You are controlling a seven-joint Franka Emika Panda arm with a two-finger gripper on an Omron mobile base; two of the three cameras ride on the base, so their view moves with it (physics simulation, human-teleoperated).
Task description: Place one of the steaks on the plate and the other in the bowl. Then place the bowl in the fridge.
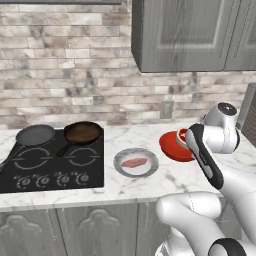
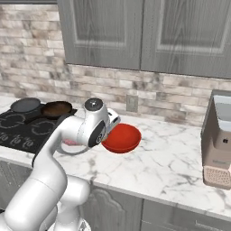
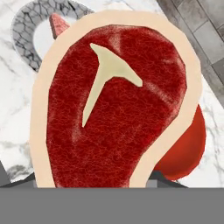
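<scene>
One bent arm (image 1: pixel 207 160) above red bowl (image 2: pixel 122 138)

Glossy red bowl (image 2: pixel 121 138) – veined marble counter (image 2: pixel 171 162) – rough brick wall (image 1: pixel 65 65)

A red steak (image 3: pixel 116 105) with a pale fat rim is very close. The red bowl (image 3: pixel 186 146) shows behind it, the grey plate (image 3: pixel 26 26) at top left.

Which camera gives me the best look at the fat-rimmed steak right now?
The hand view: the fat-rimmed steak sits close and unobstructed, red meat, pale rim and bone all clear, with the red bowl behind it. In the left base view only a sliver peeks past the arm. The right base view hides it.
</scene>
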